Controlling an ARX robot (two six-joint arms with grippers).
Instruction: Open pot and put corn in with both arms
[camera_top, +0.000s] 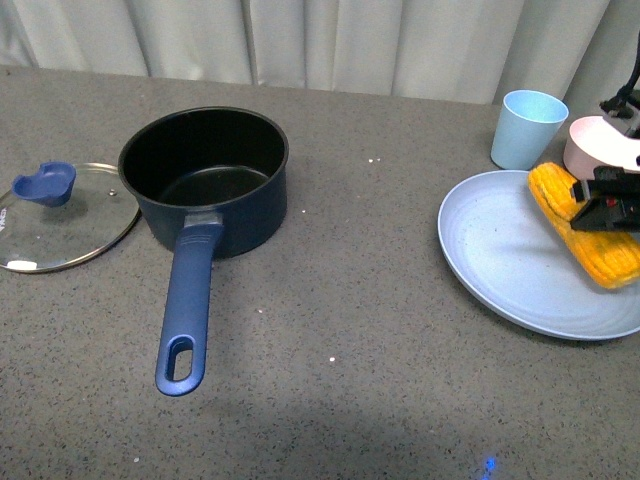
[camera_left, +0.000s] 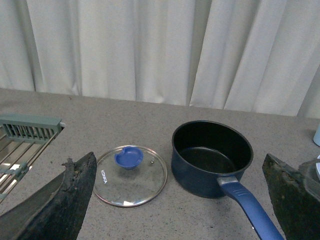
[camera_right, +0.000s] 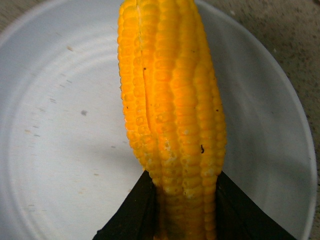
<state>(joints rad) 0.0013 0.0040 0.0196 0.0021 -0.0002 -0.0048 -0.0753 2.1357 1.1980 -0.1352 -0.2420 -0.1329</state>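
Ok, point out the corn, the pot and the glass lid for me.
corn (camera_right: 175, 115), right wrist view, middle of the cob.
pot (camera_top: 250, 212), front view, outer wall beside the handle root.
glass lid (camera_top: 75, 225), front view, glass pane beside the blue knob.

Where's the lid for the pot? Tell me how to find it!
Find the dark blue pot on the grey table. Beside it, toward the robot's left, lies the lid. It's the only see-through glass disc, with a blue knob.
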